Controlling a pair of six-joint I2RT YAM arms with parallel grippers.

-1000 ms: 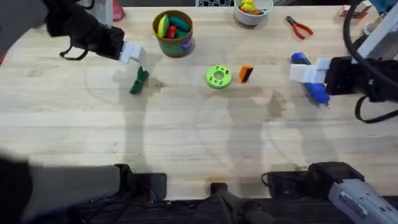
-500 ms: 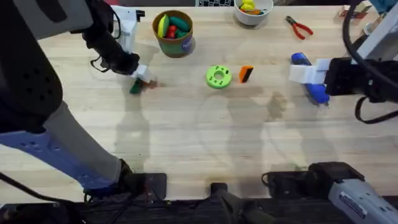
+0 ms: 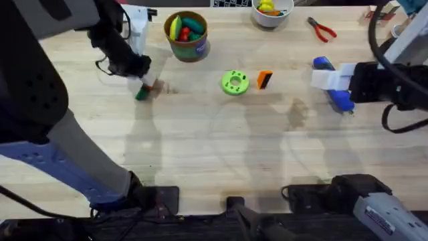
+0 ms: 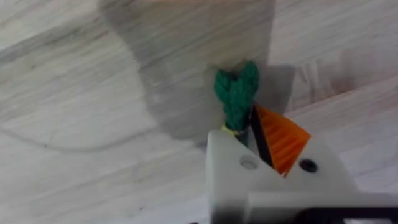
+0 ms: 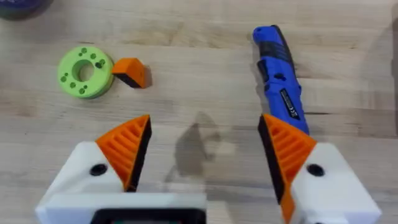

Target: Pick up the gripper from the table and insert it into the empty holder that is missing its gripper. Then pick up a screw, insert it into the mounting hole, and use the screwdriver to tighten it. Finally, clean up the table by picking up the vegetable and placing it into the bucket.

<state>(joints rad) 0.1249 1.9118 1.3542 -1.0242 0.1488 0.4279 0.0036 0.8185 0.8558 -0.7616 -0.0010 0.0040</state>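
the left gripper (image 3: 144, 85) is down on the vegetable (image 3: 142, 93) at the far left of the table (image 3: 200, 147), just left of and nearer than the bucket (image 3: 186, 37). step in hand looks like grabbing the veg for cleanup, tho the orange gripper (image 3: 265, 79) lies loose mid-table beside the green disc (image 3: 235, 82), not yet fitted.

to do it well: pinch the stem squarely, not the flared leafy end, lift straight up so it doesn't roll, then carry right and far to clear the bucket rim before letting go. bucket already holds toy food, so drop from above, don't push in.

left wrist view: the veg (image 4: 236, 93) sits betw the white block and the orange pad (image 4: 280, 138), touching both, so jaws look pinched on it or nearly so.

right gripper (image 5: 205, 146) is spread wide, holding nothing, hovering at far right with the screwdriver (image 5: 278, 74) lying on the table by one pad.
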